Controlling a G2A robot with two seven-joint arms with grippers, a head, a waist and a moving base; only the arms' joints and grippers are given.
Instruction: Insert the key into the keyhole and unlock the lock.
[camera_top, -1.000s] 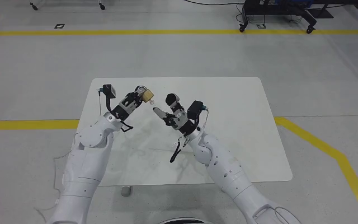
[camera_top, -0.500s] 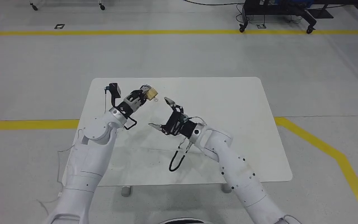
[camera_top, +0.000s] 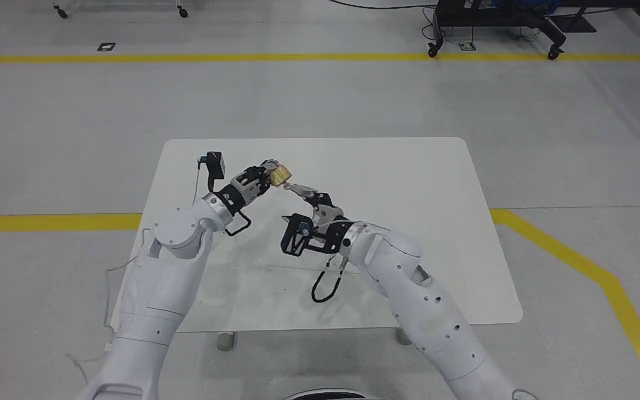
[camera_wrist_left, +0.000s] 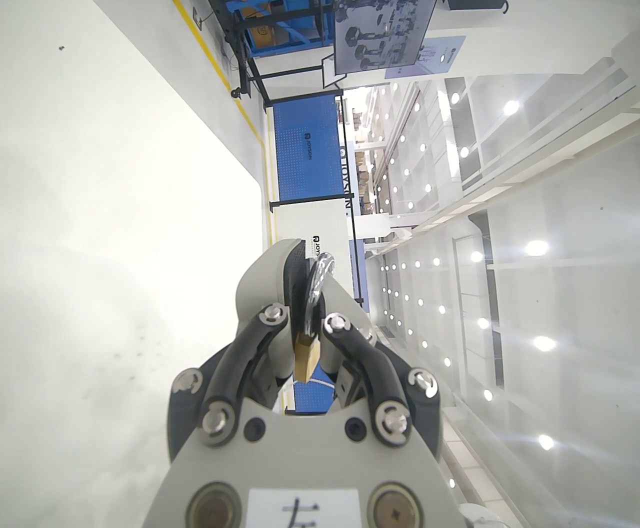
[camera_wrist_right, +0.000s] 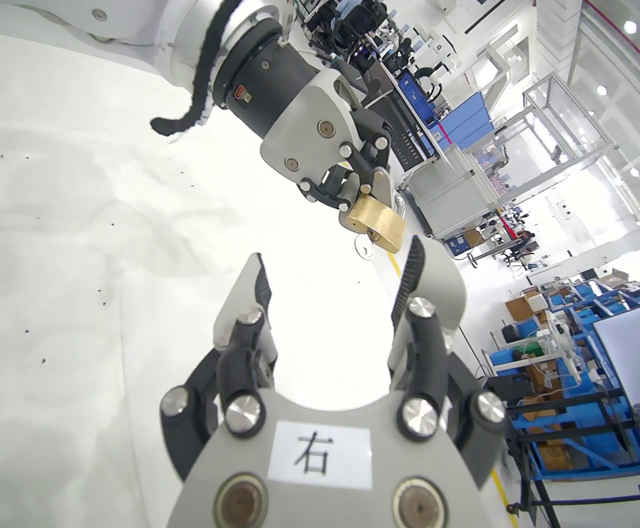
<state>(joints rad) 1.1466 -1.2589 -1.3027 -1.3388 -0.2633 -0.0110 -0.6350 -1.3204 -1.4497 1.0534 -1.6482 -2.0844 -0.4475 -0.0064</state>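
Left gripper (camera_top: 262, 180): clamped on the lock's steel loop (camera_wrist_left: 320, 272), holding it off the table (camera_top: 430, 200), likely so the keyhole end faces the other arm.
Lock (camera_top: 279, 175): brass body hangs free between the two grippers.
Key (camera_wrist_right: 364, 246): silver head juts from the lock's end face, seemingly seated.
Right gripper (camera_top: 299, 203): spread wide and empty just beside the lock, probably lined up to pinch the key.
Right wrist view: shows the key, small but visible from above too.
Left wrist view: shows the loop pinched between the pads.

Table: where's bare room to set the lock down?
Crowded: centre-left, where the left hand holds the lock up and the open right hand sits by it. Bare: the right side of the table out to its edge, plus the far strip beyond the hands.
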